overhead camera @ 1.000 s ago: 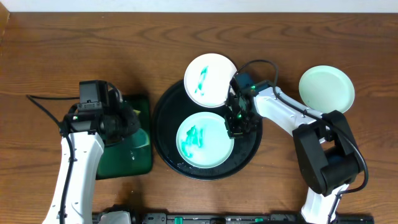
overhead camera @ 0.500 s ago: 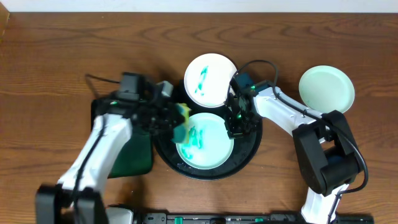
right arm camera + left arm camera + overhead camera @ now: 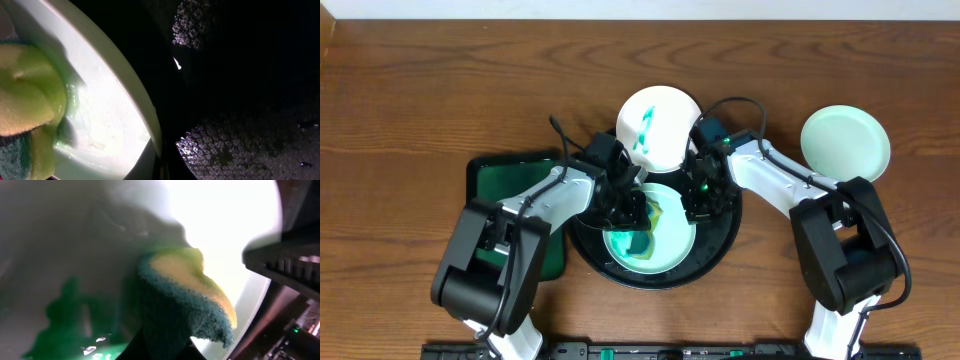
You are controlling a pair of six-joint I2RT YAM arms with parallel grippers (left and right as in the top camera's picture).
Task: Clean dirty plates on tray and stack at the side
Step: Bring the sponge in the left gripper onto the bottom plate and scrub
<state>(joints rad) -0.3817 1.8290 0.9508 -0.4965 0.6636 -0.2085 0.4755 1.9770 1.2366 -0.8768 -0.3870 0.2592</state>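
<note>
The round black tray (image 3: 720, 245) holds a white plate (image 3: 665, 255) with teal smears. A second smeared plate (image 3: 665, 115) rests over the tray's back rim. A third, clean-looking plate (image 3: 845, 143) lies on the table to the right. My left gripper (image 3: 630, 208) is shut on a yellow-and-green sponge (image 3: 648, 213) that presses on the front plate. Up close the sponge (image 3: 185, 300) sits beside green paint (image 3: 70, 325). My right gripper (image 3: 699, 203) is shut on that plate's right rim (image 3: 137, 100), over the dark tray (image 3: 240, 75).
A green rectangular tray (image 3: 510, 185) lies on the wooden table left of the black tray, partly under my left arm. Both arms meet over the black tray, close together. A cable loops above my right arm.
My left arm has swung from the green tray across to the front plate, carrying the sponge onto its smeared surface. The right arm and all plates have stayed put.
</note>
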